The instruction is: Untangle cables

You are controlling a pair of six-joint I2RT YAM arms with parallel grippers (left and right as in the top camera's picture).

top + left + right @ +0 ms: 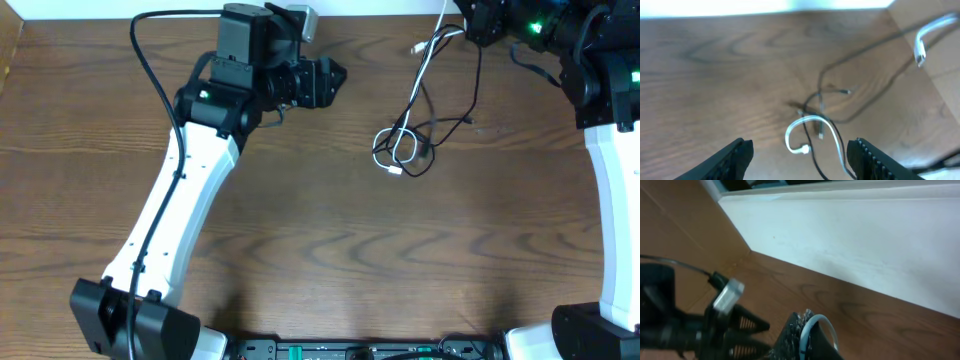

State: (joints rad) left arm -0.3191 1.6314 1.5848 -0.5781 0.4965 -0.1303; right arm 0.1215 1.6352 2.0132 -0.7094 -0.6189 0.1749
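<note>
A white cable (pixel 412 85) and a thin black cable (pixel 462 118) hang tangled above the wooden table at the upper right, looping together near a white plug (pixel 394 170). My right gripper (pixel 470 25) is shut on the white cable near its top end; in the right wrist view the white cord (pixel 812 325) arches between the closed jaws (pixel 807 335). My left gripper (pixel 335 78) is open and empty, left of the tangle. The left wrist view shows the white loop (pixel 802 131) and black cable (pixel 830 120) ahead, between the open fingers (pixel 800 160).
A white wall (pixel 865 240) borders the table's far edge. The left arm's thick black cable (pixel 150 70) arcs over the upper left of the table. The arm bases stand at the front edge.
</note>
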